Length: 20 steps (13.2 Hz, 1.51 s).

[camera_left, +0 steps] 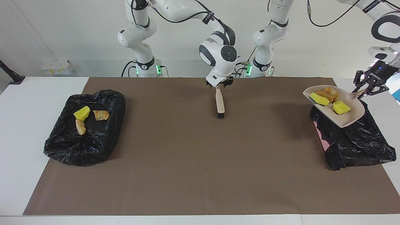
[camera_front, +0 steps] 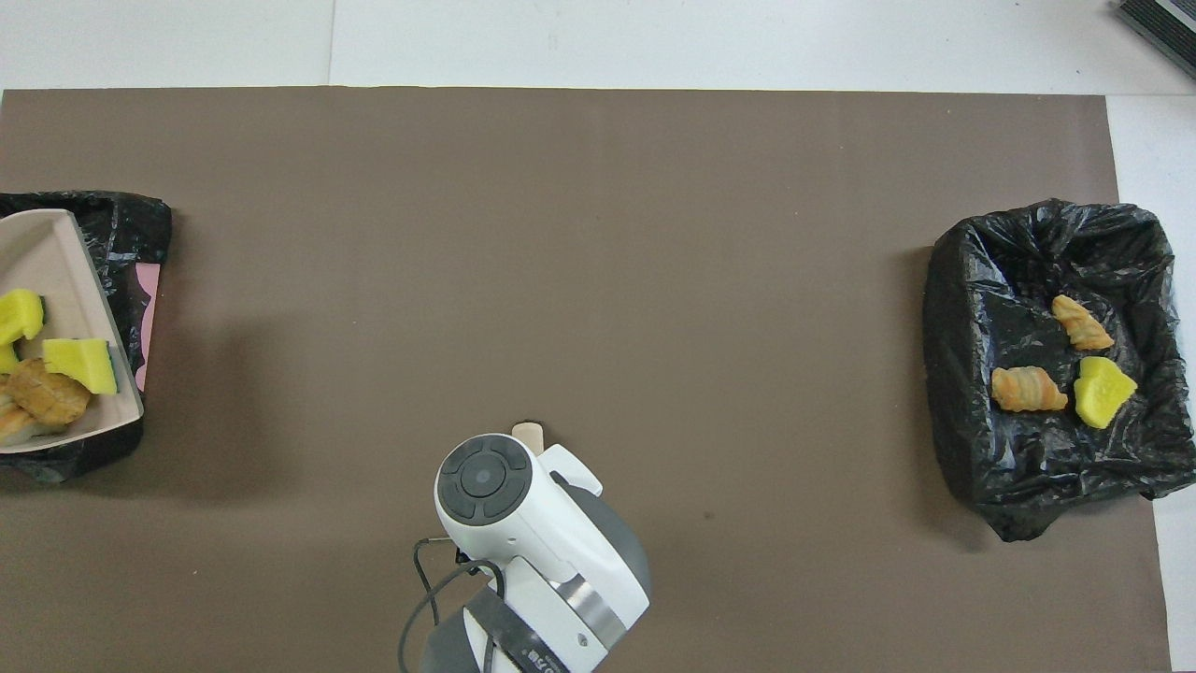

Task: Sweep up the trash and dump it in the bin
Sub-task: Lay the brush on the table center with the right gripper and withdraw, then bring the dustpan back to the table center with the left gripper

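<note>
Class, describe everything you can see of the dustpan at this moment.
The dustpan is pale beige, plastic-looking, a shallow scoop with raised walls and a short handle. The left gripper is shut on that handle and holds it in the air, tilted, over the black-bagged bin at the left arm's end. Four trash pieces lie in it: two yellow sponge chunks and two orange-brown bread-like ones.
</note>
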{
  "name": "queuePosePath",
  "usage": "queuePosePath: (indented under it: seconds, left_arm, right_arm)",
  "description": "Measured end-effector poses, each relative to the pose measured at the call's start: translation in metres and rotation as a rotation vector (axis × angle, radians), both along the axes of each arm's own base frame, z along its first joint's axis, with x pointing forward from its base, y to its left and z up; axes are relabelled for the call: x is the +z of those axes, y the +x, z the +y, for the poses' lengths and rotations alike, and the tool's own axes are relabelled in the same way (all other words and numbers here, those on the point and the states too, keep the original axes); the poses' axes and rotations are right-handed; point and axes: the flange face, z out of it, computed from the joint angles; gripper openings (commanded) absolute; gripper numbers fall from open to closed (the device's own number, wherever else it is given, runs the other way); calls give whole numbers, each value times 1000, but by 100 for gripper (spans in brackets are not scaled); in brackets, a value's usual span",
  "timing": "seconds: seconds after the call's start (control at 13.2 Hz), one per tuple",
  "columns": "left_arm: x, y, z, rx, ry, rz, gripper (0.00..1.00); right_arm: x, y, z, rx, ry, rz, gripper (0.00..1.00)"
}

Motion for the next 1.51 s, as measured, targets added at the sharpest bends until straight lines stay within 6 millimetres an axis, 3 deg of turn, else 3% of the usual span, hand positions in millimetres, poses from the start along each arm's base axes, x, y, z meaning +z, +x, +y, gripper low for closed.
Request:
queuePosePath:
  seconds: [0.23,0.53,0.68,0.83,1.13,1.28,1.51]
  left_arm:
    - [25,14,40,-34,153,5,0]
    - [37,47,69,-102,436,-4,0]
    - [37,61,65,-164,566,4,0]
    - [35,74,55,-208,646,15,0]
    - [32,101,12,-196,816,69,0]
    - [33,105,5,-217,890,95,0]
    - [35,106,-2,-174,976,142,0]
  right_arm:
    - [27,41,-28,-63,30,-44,100]
    - [82,111,-126,-160,89,-97,100]
    - [98,129,-161,-136,96,-146,100]
    - [103,148,-195,-25,52,-210,100]
    - [115,191,-290,126,-3,-275,100]
    - [128,203,-327,158,-64,-295,100]
    - [163,215,-386,218,-76,-306,100]
